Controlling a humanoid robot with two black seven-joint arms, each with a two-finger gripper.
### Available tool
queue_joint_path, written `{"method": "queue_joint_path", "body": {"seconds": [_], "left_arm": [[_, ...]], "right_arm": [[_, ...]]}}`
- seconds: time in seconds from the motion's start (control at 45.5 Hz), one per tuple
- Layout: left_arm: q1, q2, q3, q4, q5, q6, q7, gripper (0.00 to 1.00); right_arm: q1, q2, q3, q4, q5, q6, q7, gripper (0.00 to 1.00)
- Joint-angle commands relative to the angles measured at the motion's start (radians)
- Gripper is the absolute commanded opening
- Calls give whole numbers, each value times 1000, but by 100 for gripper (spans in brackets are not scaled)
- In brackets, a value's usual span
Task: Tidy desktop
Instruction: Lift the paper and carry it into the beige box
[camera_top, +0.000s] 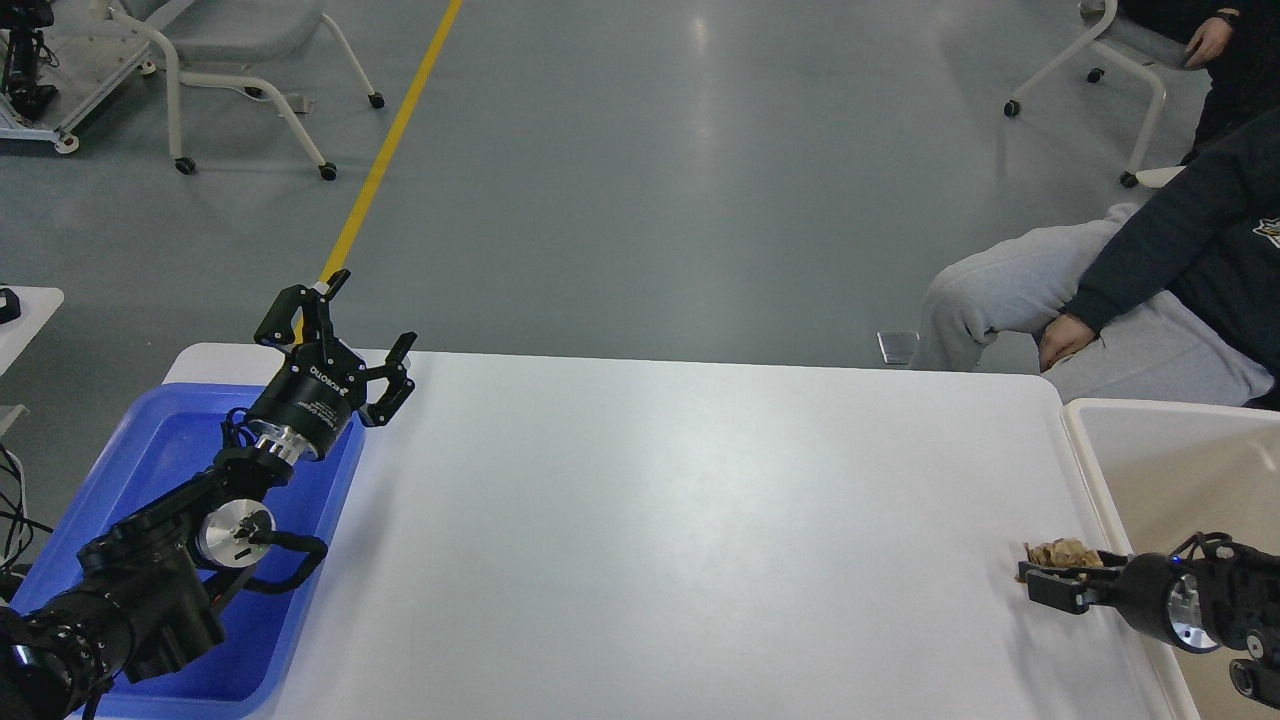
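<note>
The white desktop (680, 520) fills the middle of the head view. A small crumpled brown paper scrap (1062, 551) lies near its right edge. My right gripper (1045, 586) comes in low from the right, its fingers just in front of the scrap and touching or nearly touching it. It is seen side-on and dark, so I cannot tell whether it grips the scrap. My left gripper (345, 325) is open and empty, raised above the far corner of the blue tray (165, 450).
A cream-white bin (1085, 450) stands against the desktop's right edge. The blue tray sits at the left edge under my left arm. A seated person (1100, 300) is just beyond the far right corner. Wheeled chairs stand on the grey floor behind.
</note>
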Motion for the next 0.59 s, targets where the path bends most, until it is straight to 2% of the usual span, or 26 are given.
{"method": "queue_joint_path", "body": {"seconds": [0.0,0.198,0.33,0.396,0.44,0.571], "left_arm": [[0,1,0,0,0,0,0,100],[0,1,0,0,0,0,0,100],[0,1,0,0,0,0,0,100],[0,1,0,0,0,0,0,100],[0,1,0,0,0,0,0,100],[0,1,0,0,0,0,0,100]], "right_arm": [[-17,26,6,-24,0,-1,1,99],[-19,35,6,-40,0,-9,-1,84],[-20,35,6,-44,2,-7,-1,50],[-20,35,6,-44,11,-9,-1,14],[-22,35,7,-44,17,-9,-1,0],[-22,27,9,-42,42,-15,1,0]]}}
